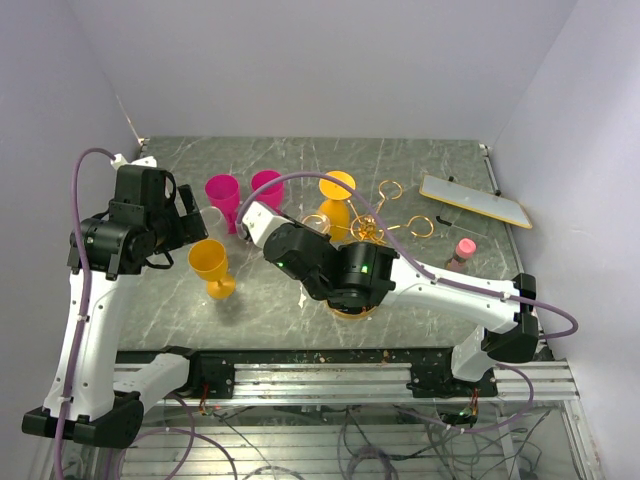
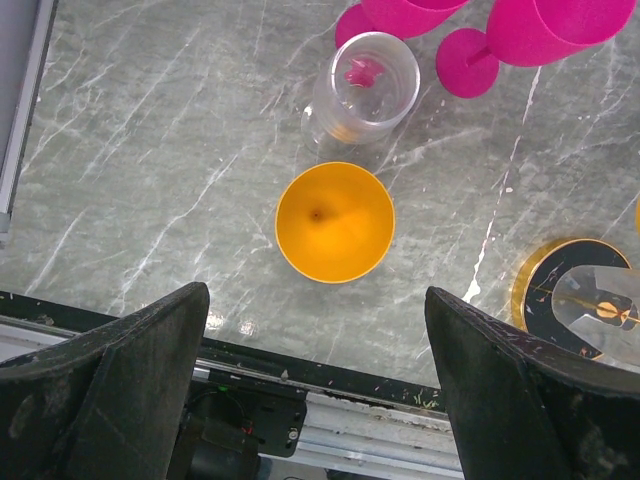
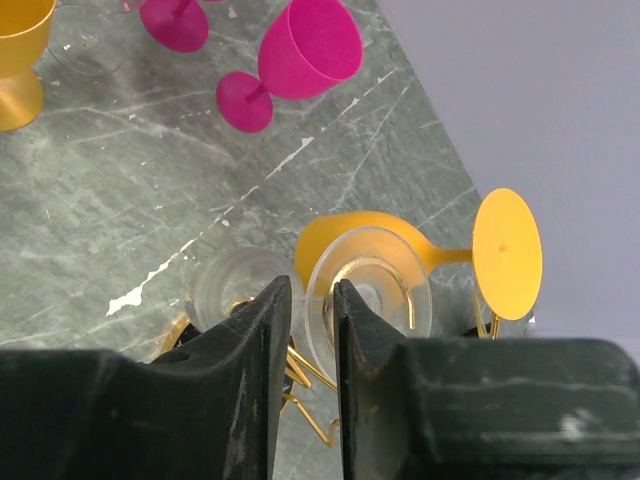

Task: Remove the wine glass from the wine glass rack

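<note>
Nearest the arm bases, the left gripper (image 2: 318, 298) hangs with its fingers spread wide, grasping nothing, above an upright orange goblet (image 2: 335, 222) on the marbled surface (image 2: 150, 150). Just beyond, the right gripper (image 3: 311, 300) is clenched between the bowl and foot of the clear wine glass (image 3: 370, 285), which sits among the gold wire arms of the wine glass rack (image 1: 372, 230), beside an orange glass (image 3: 507, 255) hung there. Farther back stand two pink goblets (image 1: 222, 190).

Bright, even overhead light; soft short shadow under yellow glass (image 1: 211, 268); small glare patches on marble table (image 2: 150, 150); left fingers (image 2: 120, 390) slightly out of focus.
</note>
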`<state>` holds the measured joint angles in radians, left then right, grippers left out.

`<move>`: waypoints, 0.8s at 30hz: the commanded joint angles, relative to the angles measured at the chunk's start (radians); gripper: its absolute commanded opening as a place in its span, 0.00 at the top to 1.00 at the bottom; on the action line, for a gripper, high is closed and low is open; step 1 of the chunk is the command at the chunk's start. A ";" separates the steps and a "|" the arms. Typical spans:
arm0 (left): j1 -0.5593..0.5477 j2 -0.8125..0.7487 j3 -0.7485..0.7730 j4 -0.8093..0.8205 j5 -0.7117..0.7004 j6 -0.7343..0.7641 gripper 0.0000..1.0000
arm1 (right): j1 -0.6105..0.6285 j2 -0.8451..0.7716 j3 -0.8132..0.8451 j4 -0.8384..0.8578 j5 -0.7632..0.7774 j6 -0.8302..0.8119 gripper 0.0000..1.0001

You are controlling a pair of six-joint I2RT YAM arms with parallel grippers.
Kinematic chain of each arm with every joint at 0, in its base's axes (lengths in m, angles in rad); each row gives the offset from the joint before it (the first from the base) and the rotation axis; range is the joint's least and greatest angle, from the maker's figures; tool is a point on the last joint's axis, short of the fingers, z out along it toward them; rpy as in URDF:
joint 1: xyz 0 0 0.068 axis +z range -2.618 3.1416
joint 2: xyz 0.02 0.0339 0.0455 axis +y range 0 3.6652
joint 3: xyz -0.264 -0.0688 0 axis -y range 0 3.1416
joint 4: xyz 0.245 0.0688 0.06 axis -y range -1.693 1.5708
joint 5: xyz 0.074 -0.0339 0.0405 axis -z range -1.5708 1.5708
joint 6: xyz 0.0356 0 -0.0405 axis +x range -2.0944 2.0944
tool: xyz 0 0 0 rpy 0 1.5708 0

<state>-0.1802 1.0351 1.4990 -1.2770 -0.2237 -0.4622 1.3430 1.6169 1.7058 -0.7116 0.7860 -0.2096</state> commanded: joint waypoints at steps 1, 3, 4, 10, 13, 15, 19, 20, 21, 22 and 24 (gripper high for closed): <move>0.007 -0.004 0.033 -0.014 -0.009 0.019 0.01 | 0.003 0.012 0.020 -0.012 0.001 0.015 0.78; 0.007 -0.005 0.032 -0.013 -0.009 0.020 0.01 | 0.004 0.008 0.030 -0.016 -0.012 0.020 0.80; 0.007 -0.005 0.032 -0.013 -0.009 0.020 0.01 | 0.004 0.005 0.030 -0.015 -0.014 0.019 0.82; 0.007 -0.006 0.032 -0.012 -0.007 0.021 0.01 | 0.003 -0.004 0.054 -0.022 -0.015 0.015 0.90; 0.007 -0.006 0.033 -0.012 -0.006 0.023 0.01 | 0.004 -0.012 0.058 -0.022 -0.026 0.012 0.96; 0.008 -0.005 0.033 -0.012 -0.005 0.023 0.01 | 0.004 -0.015 0.064 -0.028 -0.023 0.009 0.99; 0.007 -0.007 0.031 -0.009 -0.001 0.023 0.01 | 0.003 -0.020 0.072 -0.032 -0.012 -0.005 1.00; 0.007 -0.007 0.031 -0.009 0.000 0.021 0.01 | 0.004 -0.025 0.065 -0.023 -0.009 -0.016 1.00; 0.007 -0.007 0.032 -0.007 0.003 0.020 0.01 | 0.004 -0.029 0.060 -0.013 -0.002 -0.030 1.00; 0.007 -0.007 0.033 -0.006 0.005 0.021 0.01 | 0.004 -0.033 0.056 -0.006 0.010 -0.041 1.00; 0.007 -0.008 0.037 -0.005 0.011 0.020 0.01 | 0.004 -0.040 0.055 0.004 0.025 -0.068 1.00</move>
<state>-0.1802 1.0351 1.4990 -1.2797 -0.2234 -0.4522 1.3430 1.6161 1.7504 -0.7322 0.7776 -0.2333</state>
